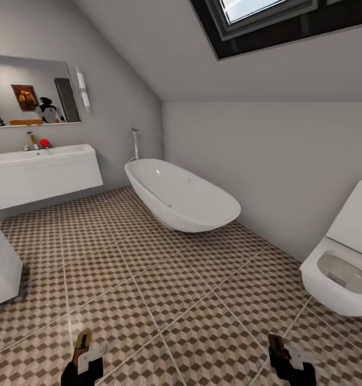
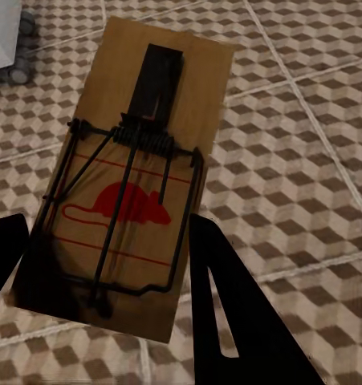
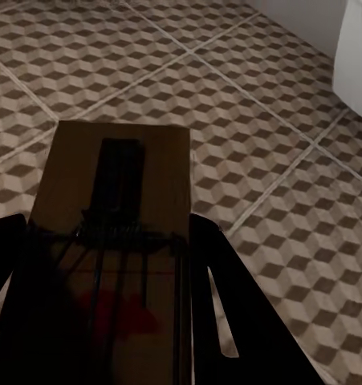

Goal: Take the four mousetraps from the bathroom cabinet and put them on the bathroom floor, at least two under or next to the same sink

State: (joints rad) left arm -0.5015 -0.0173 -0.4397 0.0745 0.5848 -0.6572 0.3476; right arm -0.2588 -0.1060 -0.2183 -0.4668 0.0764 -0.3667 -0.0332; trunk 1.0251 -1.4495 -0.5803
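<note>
Head high, forward-down; both wrists close above shared bathroom floor [image 1: 165,289].

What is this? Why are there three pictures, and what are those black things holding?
It's a robot in a pretend, computer-made bathroom. The big picture is from its head, looking at the patterned floor, a bathtub, a sink and a toilet. The other two come from cameras on its wrists. The black shapes are its pinching hands. The left gripper holds a wooden mousetrap with a red mouse drawn on it. The right gripper holds another mousetrap.
</note>
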